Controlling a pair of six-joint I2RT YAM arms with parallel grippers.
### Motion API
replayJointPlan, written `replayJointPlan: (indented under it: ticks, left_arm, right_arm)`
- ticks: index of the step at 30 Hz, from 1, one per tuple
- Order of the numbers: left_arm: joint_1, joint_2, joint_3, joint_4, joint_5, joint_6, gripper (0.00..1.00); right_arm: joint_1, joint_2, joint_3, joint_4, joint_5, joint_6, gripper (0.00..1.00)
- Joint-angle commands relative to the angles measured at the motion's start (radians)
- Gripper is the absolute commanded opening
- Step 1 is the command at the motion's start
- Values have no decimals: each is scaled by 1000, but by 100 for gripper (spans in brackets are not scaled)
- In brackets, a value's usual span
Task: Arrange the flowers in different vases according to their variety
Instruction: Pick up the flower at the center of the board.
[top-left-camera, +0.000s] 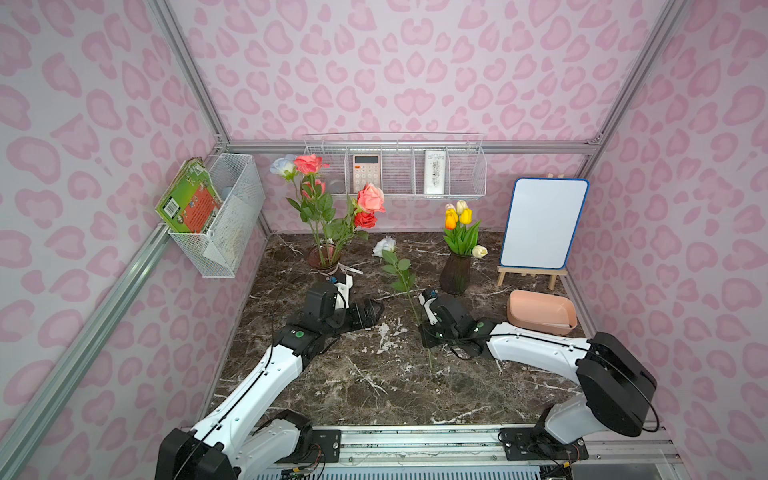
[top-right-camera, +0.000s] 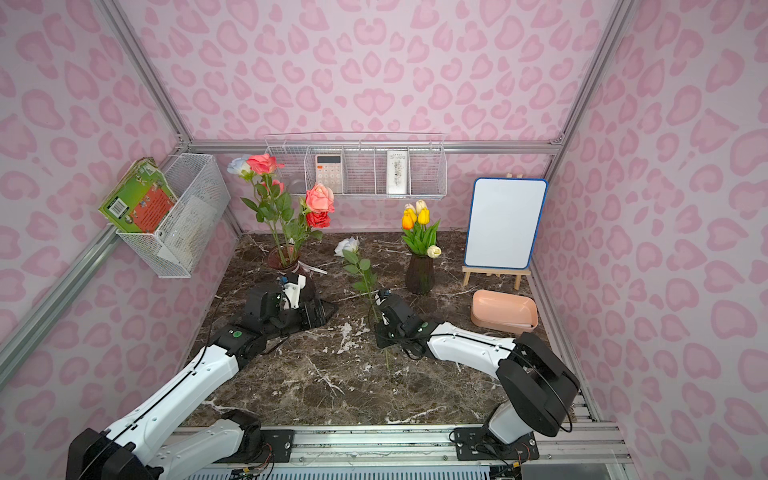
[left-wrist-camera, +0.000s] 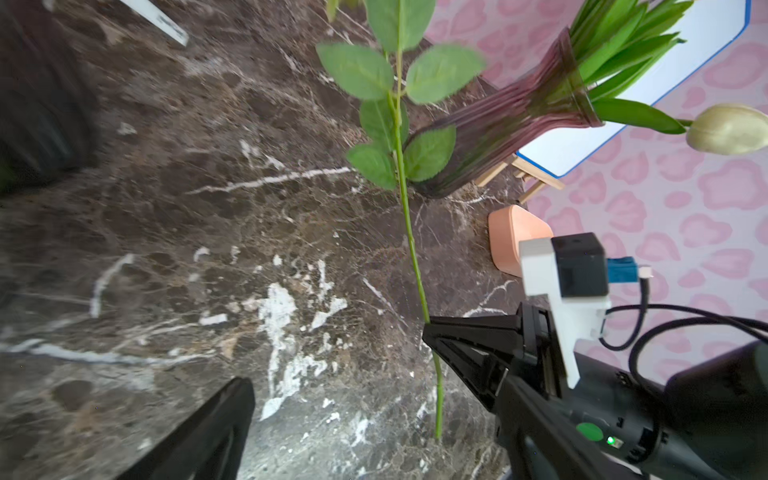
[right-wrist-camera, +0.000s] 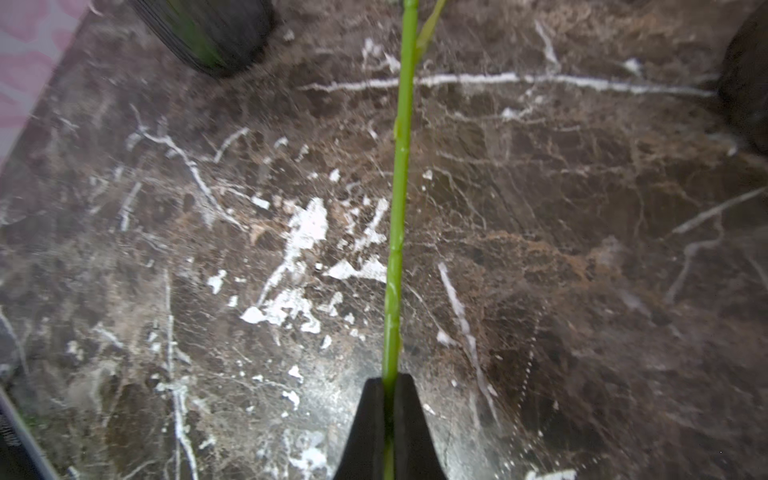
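Marble tabletop (top-left-camera: 374, 395) (dark, white-veined) meets pink-blotched walls (top-left-camera: 415, 62) — right pincer (right-wrist-camera: 388, 384) pinches rose (top-left-camera: 384, 246).

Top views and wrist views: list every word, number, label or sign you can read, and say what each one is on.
No text can be read in any view.
On the green book: cover print and a barcode, too small to read.
On the calculator: key marks, too small to read.
On the white card: dark print, blurred.
On the white tag: faint marks, blurred.
On the whiteboard: nothing written.
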Motion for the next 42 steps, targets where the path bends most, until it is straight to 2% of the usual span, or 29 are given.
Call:
replayJointPlan:
  ticks: [1, 7, 13, 17, 25, 28, 33, 36, 39, 40, 42]
  left_arm:
    - [-36, 50, -2, 137, 78, -64, 88]
    - [-98, 147, -11, 338, 122, -130, 68]
    - [-124, 224, 23, 432, 144, -146, 54]
    - [-125, 259, 50, 435, 142, -141, 42]
    - [-127, 292, 75, 425, 123, -134, 40]
    - [-127, 299, 91, 420, 126, -132, 28]
    - [-131, 302, 123, 389, 133, -124, 1]
    - [-143, 300, 149, 358, 140, -106, 0]
    - [-174, 295, 204, 276, 132, -53, 0]
    - [-193, 293, 234, 223, 118, -15, 0]
    - [-231, 293, 303, 105, 77, 64, 0]
  right_arm:
    - [-2, -55, -38, 163, -39, 5, 0]
    - [-5, -138, -119, 312, -138, 3, 0]
    - [-4, -153, -153, 376, -217, -5, 0]
    - [-6, -164, -174, 401, -242, -3, 0]
    - [-5, -203, -198, 405, -250, -5, 0]
    - [-5, -214, -204, 404, -252, -6, 0]
    - [-5, -235, -225, 404, -244, -2, 0]
    - [-5, -250, -242, 404, -232, 3, 0]
    - [-7, -278, -257, 390, -194, 1, 20]
    - [-6, -296, -268, 380, -161, 0, 33]
    - [-8, -337, -293, 373, -93, 4, 42]
